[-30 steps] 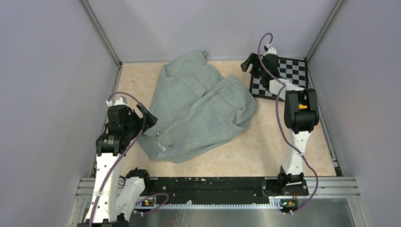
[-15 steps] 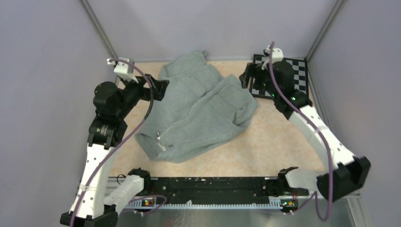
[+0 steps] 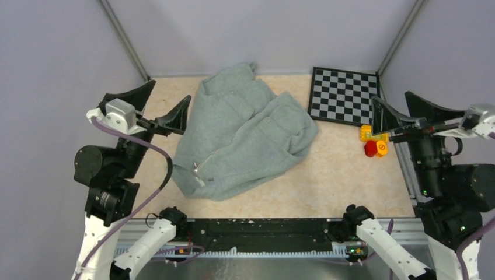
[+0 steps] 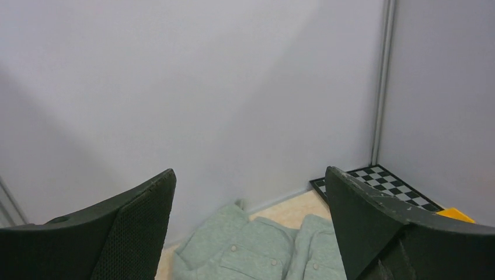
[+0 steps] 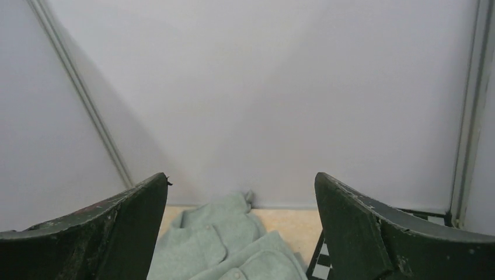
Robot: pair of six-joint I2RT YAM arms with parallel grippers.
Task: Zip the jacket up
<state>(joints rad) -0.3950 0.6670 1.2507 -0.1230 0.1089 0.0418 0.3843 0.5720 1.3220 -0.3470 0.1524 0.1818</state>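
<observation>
Where it lies bunched on the far-left part of the counter (image 3: 338, 181), the jacket (image 3: 245, 137) has its collar end up against the back wall and its hem end spread toward the near left, the right front panel folded over in a soft ridge. Its two front patch pockets lie flat and face up; whether anything is inside them cannot be told. A short run of pale zipper with a metal pull (image 3: 195, 170) shows close to the near-left hem. The left hand (image 3: 172, 89) is raised above the jacket's left edge, fingers spread wide and holding nothing; in its own view (image 4: 250, 170) the jacket (image 4: 257, 251) sits low between the fingers, well below them. The right hand (image 3: 390, 95) is raised at the counter's right edge, well apart from the jacket, also spread wide and empty, and its view (image 5: 240, 175) catches the jacket's collar end (image 5: 222, 248) far below. A checkerboard (image 3: 344, 96) lies flat in the far-right corner, just beside the jacket's right sleeve, with a small cluster of yellow, red and orange blocks (image 3: 373, 142) near its front corner. Bare counter runs along the near side and right of the jacket, and walls close in the left, back and right.
</observation>
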